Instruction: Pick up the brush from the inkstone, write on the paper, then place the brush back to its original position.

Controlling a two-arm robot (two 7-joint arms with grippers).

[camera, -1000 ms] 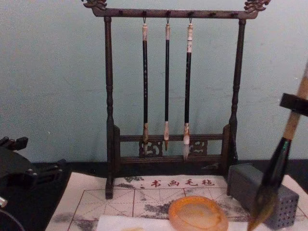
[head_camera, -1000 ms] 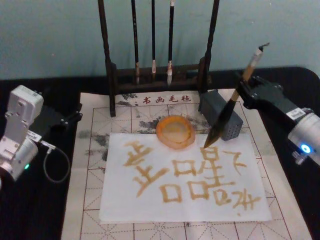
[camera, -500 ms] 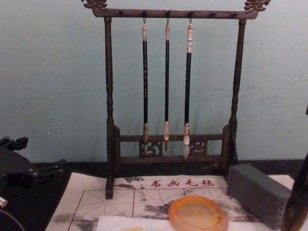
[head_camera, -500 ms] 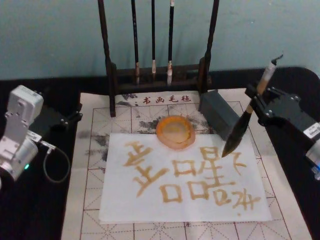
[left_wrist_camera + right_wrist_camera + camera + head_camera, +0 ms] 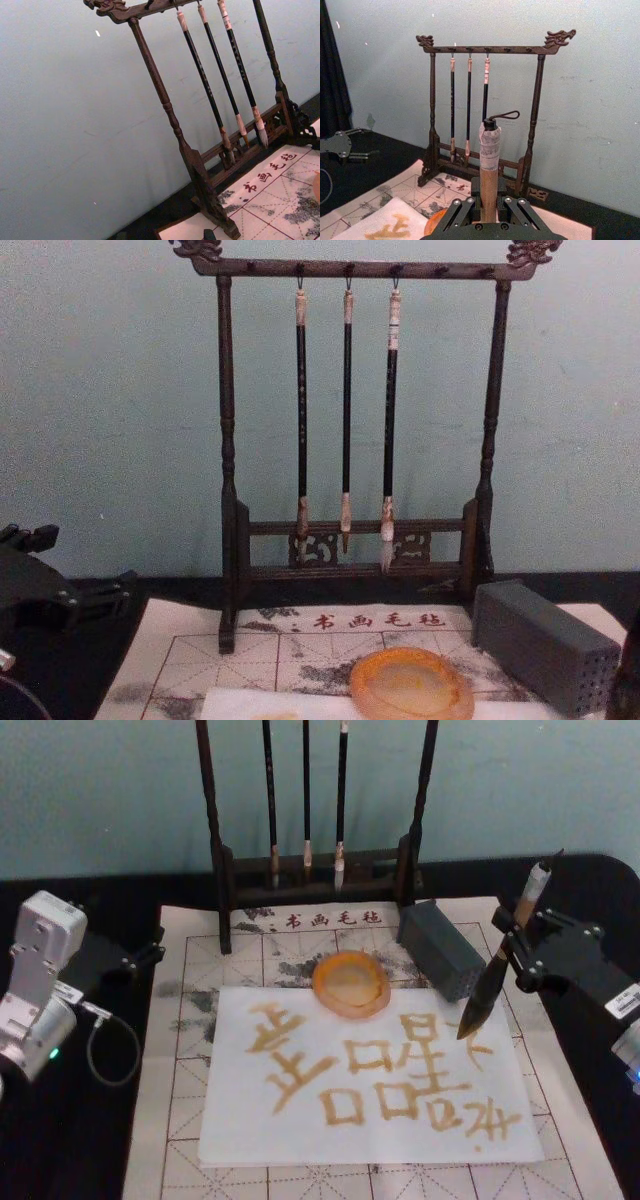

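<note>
Brush (image 5: 485,990) moved right, tip over the paper's (image 5: 250,1130) right edge.
Right gripper (image 5: 516,948) clamps its handle; left gripper (image 5: 140,955) idles off the mat (image 5: 180,1160).

Dim, soft indoor light falls evenly from above. The pale teal wall (image 5: 110,420) looks flat and muted. The white sheet of paper with tan characters (image 5: 260,1130) is the brightest area, while the black tabletop (image 5: 80,1150) swallows detail. The grey rectangular block with small holes (image 5: 540,640) shows a lighter top and darker sides.
</note>
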